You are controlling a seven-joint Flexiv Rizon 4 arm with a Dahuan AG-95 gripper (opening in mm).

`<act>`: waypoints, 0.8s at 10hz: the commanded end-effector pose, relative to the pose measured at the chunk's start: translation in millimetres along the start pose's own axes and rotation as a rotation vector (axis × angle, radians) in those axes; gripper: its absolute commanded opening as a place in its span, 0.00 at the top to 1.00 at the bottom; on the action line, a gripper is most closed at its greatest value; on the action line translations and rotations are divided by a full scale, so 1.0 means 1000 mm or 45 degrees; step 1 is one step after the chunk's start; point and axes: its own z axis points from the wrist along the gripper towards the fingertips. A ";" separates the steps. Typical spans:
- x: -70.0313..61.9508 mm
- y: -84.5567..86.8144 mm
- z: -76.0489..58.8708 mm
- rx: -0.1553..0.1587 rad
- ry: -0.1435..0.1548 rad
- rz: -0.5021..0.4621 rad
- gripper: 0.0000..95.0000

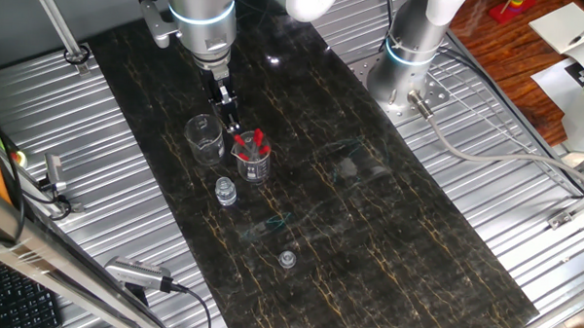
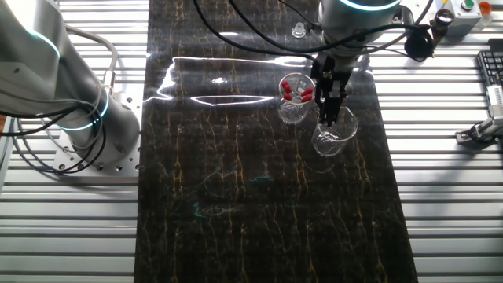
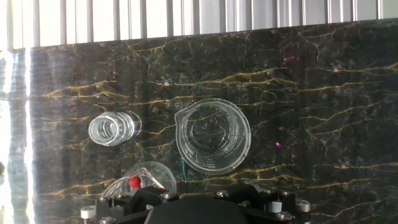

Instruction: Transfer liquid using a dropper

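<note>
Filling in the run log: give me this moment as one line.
phase: approach | gripper: above the beakers, jaws state unclear | droppers: in beaker, ungrasped | empty beaker: beside

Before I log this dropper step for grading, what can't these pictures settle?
- Gripper: fingertips small and dark in both fixed views, cut off by the bottom edge in the hand view; open or shut unclear.
- Empty-looking beaker: clear glass on dark marble; any liquid cannot be made out.
</note>
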 end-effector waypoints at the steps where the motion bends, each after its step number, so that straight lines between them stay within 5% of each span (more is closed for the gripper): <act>1: 0.000 0.000 0.000 0.000 0.001 0.000 0.00; 2: 0.000 0.000 0.000 -0.004 0.050 -0.162 1.00; 8: 0.000 0.000 -0.002 -0.001 0.056 -0.166 1.00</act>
